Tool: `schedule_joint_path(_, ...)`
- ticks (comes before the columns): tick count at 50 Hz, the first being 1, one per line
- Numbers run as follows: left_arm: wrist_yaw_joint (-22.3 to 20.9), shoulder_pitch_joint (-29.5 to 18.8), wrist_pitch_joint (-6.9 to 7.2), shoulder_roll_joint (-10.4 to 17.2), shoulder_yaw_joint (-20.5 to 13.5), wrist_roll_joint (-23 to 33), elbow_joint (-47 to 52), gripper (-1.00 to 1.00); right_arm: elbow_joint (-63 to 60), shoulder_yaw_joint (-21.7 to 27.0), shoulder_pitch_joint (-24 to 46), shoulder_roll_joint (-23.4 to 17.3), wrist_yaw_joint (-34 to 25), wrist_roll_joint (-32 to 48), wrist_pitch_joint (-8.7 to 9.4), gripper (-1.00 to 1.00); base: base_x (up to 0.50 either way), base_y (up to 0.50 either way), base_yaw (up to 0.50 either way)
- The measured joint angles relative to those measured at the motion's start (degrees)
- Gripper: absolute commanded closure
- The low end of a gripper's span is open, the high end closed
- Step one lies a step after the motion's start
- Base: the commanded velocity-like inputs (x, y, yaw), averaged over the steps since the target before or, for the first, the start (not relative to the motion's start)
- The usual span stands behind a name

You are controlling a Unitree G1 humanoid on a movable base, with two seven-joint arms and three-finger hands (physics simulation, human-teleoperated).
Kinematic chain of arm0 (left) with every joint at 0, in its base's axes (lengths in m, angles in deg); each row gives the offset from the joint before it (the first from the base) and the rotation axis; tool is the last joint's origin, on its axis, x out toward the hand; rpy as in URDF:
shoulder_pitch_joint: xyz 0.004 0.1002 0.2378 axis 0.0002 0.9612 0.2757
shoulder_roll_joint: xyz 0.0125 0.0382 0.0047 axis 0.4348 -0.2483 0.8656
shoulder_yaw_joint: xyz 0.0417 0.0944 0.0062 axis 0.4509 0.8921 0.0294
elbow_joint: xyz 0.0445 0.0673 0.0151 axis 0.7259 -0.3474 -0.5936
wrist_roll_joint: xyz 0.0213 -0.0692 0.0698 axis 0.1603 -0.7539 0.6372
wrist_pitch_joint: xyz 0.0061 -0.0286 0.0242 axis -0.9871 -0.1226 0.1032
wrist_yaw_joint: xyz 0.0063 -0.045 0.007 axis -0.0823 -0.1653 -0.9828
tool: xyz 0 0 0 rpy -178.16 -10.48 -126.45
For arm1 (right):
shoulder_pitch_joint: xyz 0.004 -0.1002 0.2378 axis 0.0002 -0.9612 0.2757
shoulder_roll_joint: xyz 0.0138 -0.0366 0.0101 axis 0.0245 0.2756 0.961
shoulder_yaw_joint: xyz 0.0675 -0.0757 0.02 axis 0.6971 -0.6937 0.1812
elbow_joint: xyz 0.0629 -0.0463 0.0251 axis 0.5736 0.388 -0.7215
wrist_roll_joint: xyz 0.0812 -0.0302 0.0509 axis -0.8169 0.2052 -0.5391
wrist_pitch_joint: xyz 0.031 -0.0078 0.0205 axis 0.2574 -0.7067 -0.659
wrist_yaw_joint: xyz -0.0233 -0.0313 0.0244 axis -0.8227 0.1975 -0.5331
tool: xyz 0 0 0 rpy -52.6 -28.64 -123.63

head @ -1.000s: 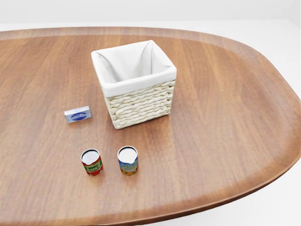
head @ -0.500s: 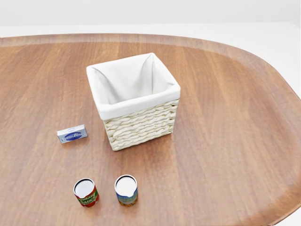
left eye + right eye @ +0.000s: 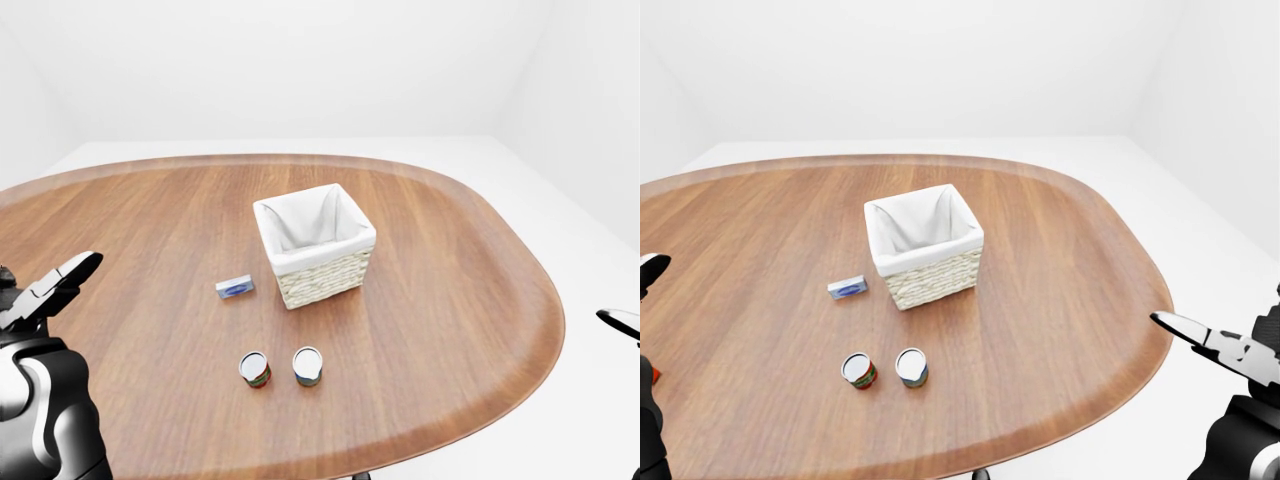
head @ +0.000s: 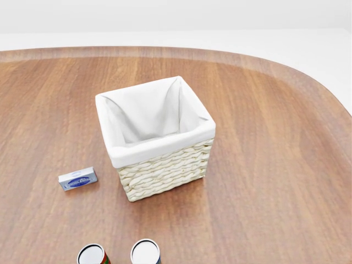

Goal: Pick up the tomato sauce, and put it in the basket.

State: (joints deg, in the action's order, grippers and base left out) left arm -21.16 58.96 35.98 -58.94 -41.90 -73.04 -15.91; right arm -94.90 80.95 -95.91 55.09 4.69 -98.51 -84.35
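My left hand [image 3: 55, 285]: fingers spread, empty, at the left-eye view's left edge.
My right hand [image 3: 1220, 345]: fingers apart, empty, low right.
Tomato sauce [image 3: 255, 369]: upright on the surface [image 3: 450, 300], just beside another can [image 3: 308, 365].
Basket [image 3: 314, 245]: above both cans, well apart from them.

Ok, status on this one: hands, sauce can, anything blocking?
Left hand and right hand open, empty. Tomato sauce upright on table, untouched. Path to basket clear.

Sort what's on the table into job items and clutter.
Job items: tomato sauce can; basket.
Clutter: blue-and-yellow can; small blue-labelled box.
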Motion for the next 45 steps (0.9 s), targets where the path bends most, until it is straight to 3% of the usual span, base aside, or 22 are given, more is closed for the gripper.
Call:
schedule_joint_path(7,-3.6,-0.3,0.0,-0.3,3.3,3.2,-0.6,-1.0,-0.1,0.0,-0.2,0.1,-0.1,-0.4,0.0,-1.0,0.0,0.0,0.0)
schedule_joint_path(12,-8.2,-0.1,0.0,-0.6,7.1,9.4,0.4,-1.0,-0.1,-0.1,-0.3,0.2,-0.3,-0.4,0.0,-1.0,0.0,0.0,0.0)
schedule_joint_path(16,-13.0,0.4,0.0,-1.2,10.5,17.1,2.0,-1.0,-0.2,-0.2,-0.3,0.3,-0.3,-0.5,0.0,-1.0,0.0,0.0,0.0)
schedule_joint_path(23,-24.0,3.7,0.0,-2.9,17.4,36.4,4.3,-1.0,-0.3,-0.4,-0.3,0.3,-0.3,-0.3,0.0,-1.0,0.0,0.0,0.0)
schedule_joint_path(31,-34.6,7.6,0.0,-6.2,21.8,53.8,4.9,-1.0,-0.1,-0.6,-0.3,0.4,-0.4,-0.1,0.0,-1.0,0.0,0.0,0.0)
schedule_joint_path(45,-44.7,14.0,-0.27,-9.7,25.6,71.6,2.1,-1.0,0.0,-1.0,-0.3,0.6,-0.3,0.4,0.0,-1.0,0.0,0.0,0.0)
